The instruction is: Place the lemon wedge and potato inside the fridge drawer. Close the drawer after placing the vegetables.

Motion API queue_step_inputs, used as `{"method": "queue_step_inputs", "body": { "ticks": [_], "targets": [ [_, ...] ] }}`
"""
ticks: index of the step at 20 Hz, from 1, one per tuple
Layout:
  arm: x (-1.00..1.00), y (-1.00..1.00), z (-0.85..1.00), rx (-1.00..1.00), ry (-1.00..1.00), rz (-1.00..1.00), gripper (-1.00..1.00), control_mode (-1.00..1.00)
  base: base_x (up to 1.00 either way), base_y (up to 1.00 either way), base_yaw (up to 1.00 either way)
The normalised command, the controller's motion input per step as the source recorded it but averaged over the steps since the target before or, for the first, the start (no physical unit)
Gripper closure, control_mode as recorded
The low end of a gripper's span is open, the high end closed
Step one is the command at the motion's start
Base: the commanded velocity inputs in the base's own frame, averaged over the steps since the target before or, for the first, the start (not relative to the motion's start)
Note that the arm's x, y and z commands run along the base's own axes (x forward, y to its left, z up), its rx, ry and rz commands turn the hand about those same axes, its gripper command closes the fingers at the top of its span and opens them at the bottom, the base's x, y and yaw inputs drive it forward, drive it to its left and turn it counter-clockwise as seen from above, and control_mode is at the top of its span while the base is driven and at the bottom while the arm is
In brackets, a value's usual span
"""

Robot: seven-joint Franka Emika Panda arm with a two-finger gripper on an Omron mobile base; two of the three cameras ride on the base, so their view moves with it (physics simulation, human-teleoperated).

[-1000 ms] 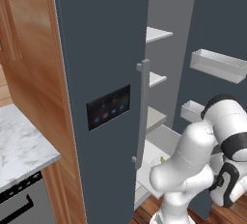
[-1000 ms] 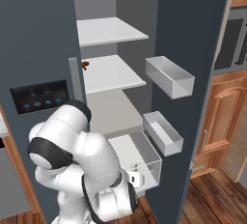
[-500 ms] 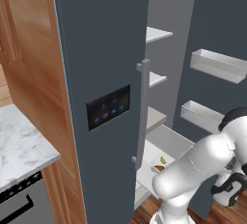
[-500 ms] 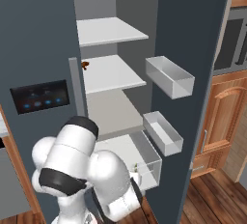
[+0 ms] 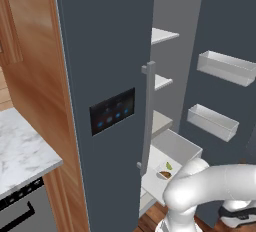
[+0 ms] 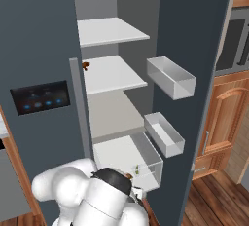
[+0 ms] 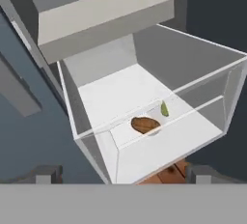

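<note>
Drawer [image 7: 159, 97] at the centre of the hand view is pulled out from the fridge [image 5: 100, 51], a wide see-through box with thin whitish walls and an open top; it also sits at the lower middle of the left base view [image 5: 172, 158] and lower middle of the right base view [image 6: 129, 159]. Inside it, near the front wall, lie the potato [image 7: 145, 124], a small brown lump, and just beside it, up and to the right, the lemon wedge [image 7: 164, 108], a small yellow-green sliver; the two look slightly apart. Both vegetables seem to be in place, so closing the drawer is likely what remains. Its plastic probably slides easily but may flex, so a flat push on the middle of the front wall looks safer than pinching the thin rim. The gripper [image 7: 123, 172] hangs in front of the drawer with its fingers spread as wide as they go, holding nothing. Two clear door bins [image 6: 170, 76] appear to hold nothing.
</note>
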Motion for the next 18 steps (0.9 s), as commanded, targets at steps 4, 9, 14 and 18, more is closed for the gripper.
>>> {"method": "queue_step_inputs", "body": {
  "ticks": [4, 9, 14, 18],
  "targets": [
    [0.17, 0.0, -0.3, 0.18, -0.18, 0.0, -1.0, -1.0, 0.0, 0.0, 0.0],
    [0.19, 0.0, -0.29, 0.17, -0.17, 0.0, -1.0, -1.0, 0.0, 0.0, 0.0],
    [0.3, 0.0, -0.21, 0.16, -0.12, 0.0, -1.0, -1.0, 0.0, 0.0, 0.0],
    [0.4, 0.03, -0.14, 0.14, -0.06, 0.0, -1.0, -1.0, 0.0, 0.0, 0.0]
  ]
}}
